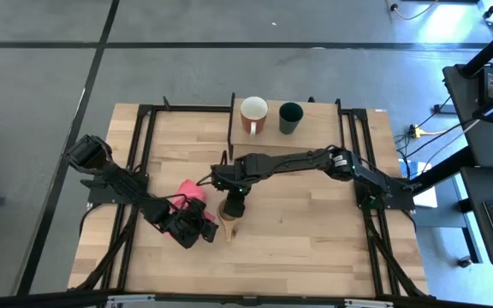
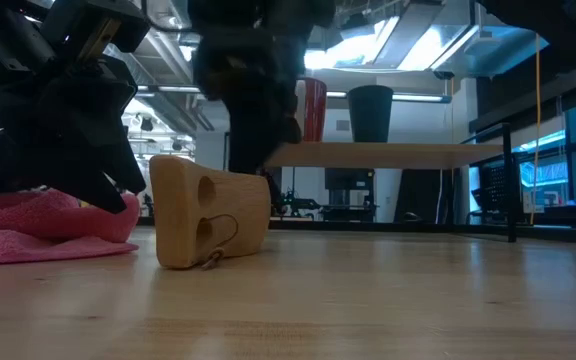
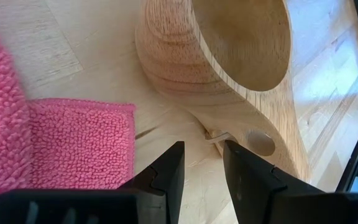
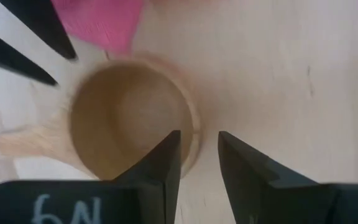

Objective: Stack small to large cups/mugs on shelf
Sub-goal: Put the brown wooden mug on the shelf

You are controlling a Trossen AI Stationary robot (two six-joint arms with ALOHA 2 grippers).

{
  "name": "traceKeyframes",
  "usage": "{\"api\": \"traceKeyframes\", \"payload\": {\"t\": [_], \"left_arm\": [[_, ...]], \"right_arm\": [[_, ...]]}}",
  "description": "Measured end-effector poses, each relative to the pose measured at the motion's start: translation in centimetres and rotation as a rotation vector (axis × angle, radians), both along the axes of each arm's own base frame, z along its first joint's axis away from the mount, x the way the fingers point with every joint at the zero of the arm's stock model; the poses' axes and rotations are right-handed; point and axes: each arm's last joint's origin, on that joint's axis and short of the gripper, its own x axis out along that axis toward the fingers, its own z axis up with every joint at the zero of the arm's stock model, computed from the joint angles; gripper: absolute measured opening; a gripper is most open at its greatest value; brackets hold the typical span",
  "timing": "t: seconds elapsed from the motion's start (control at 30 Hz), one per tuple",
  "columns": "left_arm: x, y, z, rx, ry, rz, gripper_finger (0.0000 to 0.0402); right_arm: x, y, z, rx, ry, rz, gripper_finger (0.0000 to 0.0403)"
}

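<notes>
Bench [image 1: 315, 231]: pale butcher-block planks, grain running left to right, black frame rails along both sides.

Shelf [image 1: 315, 137]: light wooden board on thin black legs at the far middle of the bench. On it, side by side, stand the red mug [image 1: 254, 115], white inside, and the dark green cup [image 1: 291, 117], both upright and a little apart.

Tan wooden cup [image 2: 208, 212]: turned wood with clear ring grain, flat handle with a round hole and a short cord loop. It sits on the bench near the middle, in front of the shelf.

Pink cloth [image 3: 73, 143]: looped terry, crumpled, just left of the wooden cup.

Right gripper [image 4: 197, 155]: directly above the wooden cup, fingers parted and straddling its rim, one finger inside the bowl, one outside.

Left gripper [image 3: 202, 165]: low beside the cloth, fingers slightly apart and holding nothing, pointing at the cup's handle.

Open plank to the right and near side.
</notes>
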Motion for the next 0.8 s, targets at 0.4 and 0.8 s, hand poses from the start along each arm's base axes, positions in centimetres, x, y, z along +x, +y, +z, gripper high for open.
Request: {"api": "traceKeyframes", "payload": {"t": [0.4, 0.8], "left_arm": [[0.0, 0.0, 0.0, 0.002, 0.001, -0.001, 0.0105], [0.0, 0.0, 0.0, 0.002, 0.001, -0.002, 0.0105]], "right_arm": [[-0.3, -0.1, -1.7, -0.023, 0.026, -0.010, 0.0108], [0.2, -0.2, -1.5, -0.021, -0.029, -0.009, 0.0108]]}}
